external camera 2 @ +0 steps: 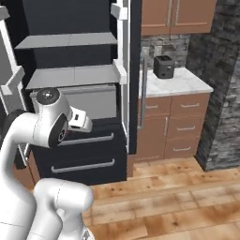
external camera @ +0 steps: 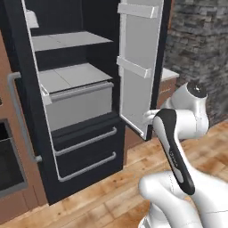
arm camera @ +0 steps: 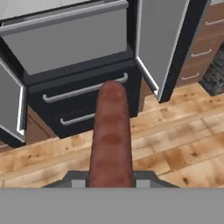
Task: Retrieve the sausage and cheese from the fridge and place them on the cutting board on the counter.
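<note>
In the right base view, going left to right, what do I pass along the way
Robot arm → open fridge with grey shelves → fridge door's long grey handle → black toaster on the white-topped cabinet run → dark stone wall.

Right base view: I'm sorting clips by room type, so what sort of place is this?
A home kitchen, rendered rather than real. An open fridge with grey shelves stands beside wooden cabinets with a white counter top, and a dark toaster sits on it.

Lit evenly and flatly, without glare or hard shadows; rendered soft and coarse, with the fridge (external camera: 84,107) interior dim.
</note>
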